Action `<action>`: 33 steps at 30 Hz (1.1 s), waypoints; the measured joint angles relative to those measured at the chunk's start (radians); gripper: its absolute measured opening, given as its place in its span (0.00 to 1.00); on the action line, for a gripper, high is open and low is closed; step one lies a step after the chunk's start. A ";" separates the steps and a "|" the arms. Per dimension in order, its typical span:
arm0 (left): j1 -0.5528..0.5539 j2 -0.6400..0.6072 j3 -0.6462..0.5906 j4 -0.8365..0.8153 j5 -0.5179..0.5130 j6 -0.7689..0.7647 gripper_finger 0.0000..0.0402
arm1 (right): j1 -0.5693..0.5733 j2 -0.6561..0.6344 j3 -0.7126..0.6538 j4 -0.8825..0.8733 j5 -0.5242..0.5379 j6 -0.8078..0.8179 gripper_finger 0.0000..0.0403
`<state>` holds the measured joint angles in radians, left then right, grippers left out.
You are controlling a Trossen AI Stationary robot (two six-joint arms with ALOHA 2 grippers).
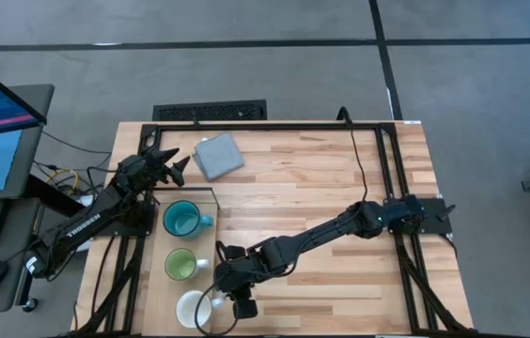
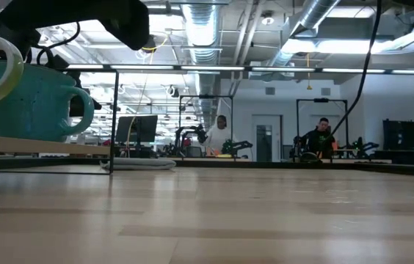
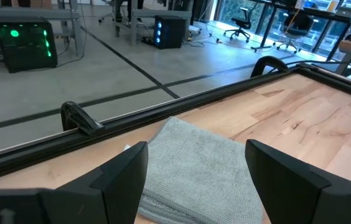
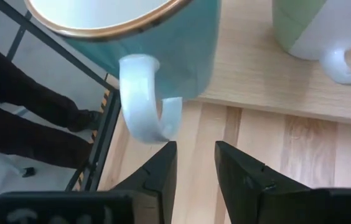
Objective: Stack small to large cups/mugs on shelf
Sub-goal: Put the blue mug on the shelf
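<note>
Striped plank tabletop (image 1: 340, 178) carries the work, with the pale shelf (image 1: 204, 244) lying along its left side. The right gripper (image 4: 194, 149) hangs low over bare planks just off the shelf edge, jaws parted only narrowly and grasping nothing. The white mug (image 1: 192, 310) stands at the near end of the shelf, and its white handle (image 4: 144, 93) overhangs the shelf edge, close to the fingertips but to one side of the gap between them. Risk: an advance from this pose would likely strike the handle with a finger rather than straddle it, turning or pushing the mug toward the shelf end and table edge. The narrow gap may also not admit the handle or wall. Next along the shelf stand the green mug (image 1: 180, 264) and then the teal mug (image 1: 183, 221), side by side and unstacked; the green mug's closeness limits sideways clearance. The left gripper (image 3: 194, 162) waits farther off with jaws open, pointing toward the grey cloth (image 1: 218, 155), clear of the mugs.
</note>
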<state>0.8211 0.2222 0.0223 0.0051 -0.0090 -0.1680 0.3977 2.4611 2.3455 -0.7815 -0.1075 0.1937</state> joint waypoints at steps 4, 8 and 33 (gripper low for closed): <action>0.000 0.000 0.000 0.000 -0.001 0.000 0.65 | 0.001 0.000 0.000 -0.005 -0.008 0.017 0.33; 0.000 0.000 0.000 0.000 -0.005 0.000 0.65 | 0.002 0.000 0.000 -0.008 -0.009 0.019 0.33; 0.000 0.000 0.000 -0.006 -0.002 0.000 0.65 | 0.008 0.000 -0.001 0.087 -0.049 0.034 0.33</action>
<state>0.8211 0.2226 0.0223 -0.0010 -0.0113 -0.1680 0.4061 2.4611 2.3447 -0.6947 -0.1570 0.2279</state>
